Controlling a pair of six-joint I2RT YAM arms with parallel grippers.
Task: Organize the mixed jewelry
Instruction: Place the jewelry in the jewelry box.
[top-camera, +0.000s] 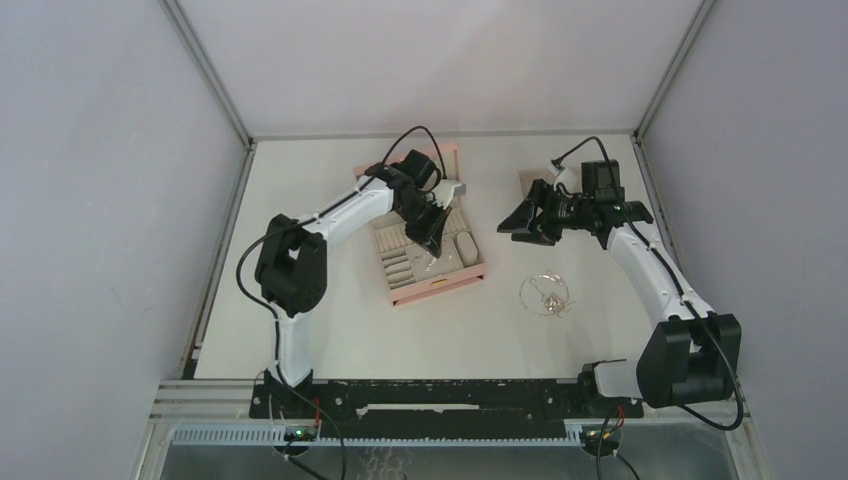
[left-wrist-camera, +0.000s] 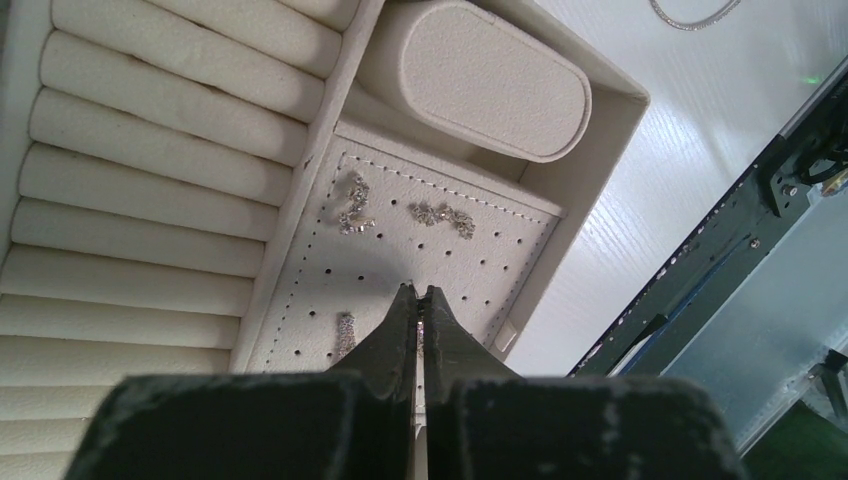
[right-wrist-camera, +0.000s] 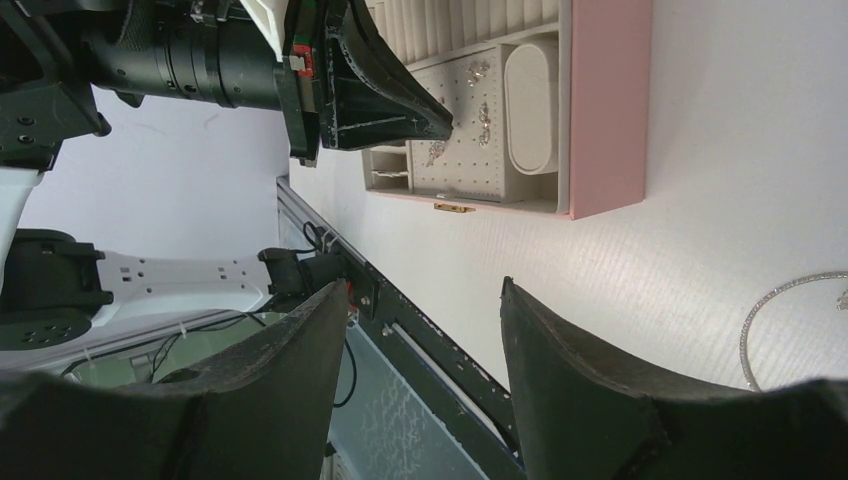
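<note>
The pink box with beige lining sits open in the middle of the white bench, closer to the far edge than the near one. The left gripper hangs over the box's perforated beige panel, in the half of the box nearest the bench's near edge. Its two black fingers are clenched tight, tips pointing down at the panel. A faint glint shows in the seam between them, too small to tell whether a piece is pinched there.

Three small silver earring pieces lie on the panel: a curled one, a short bar of stones just beside it, and a straight one close to the left finger. An oval beige cushion fills the next compartment, and padded beige ring rolls run along the panel's other side.

The thin silver chain necklace lies looped on the bare bench, right of the box and towards the near edge, with tiny silver bits inside its loop.

The right gripper hovers above the bench between the box and the right edge, fingers spread wide and released, holding nothing
</note>
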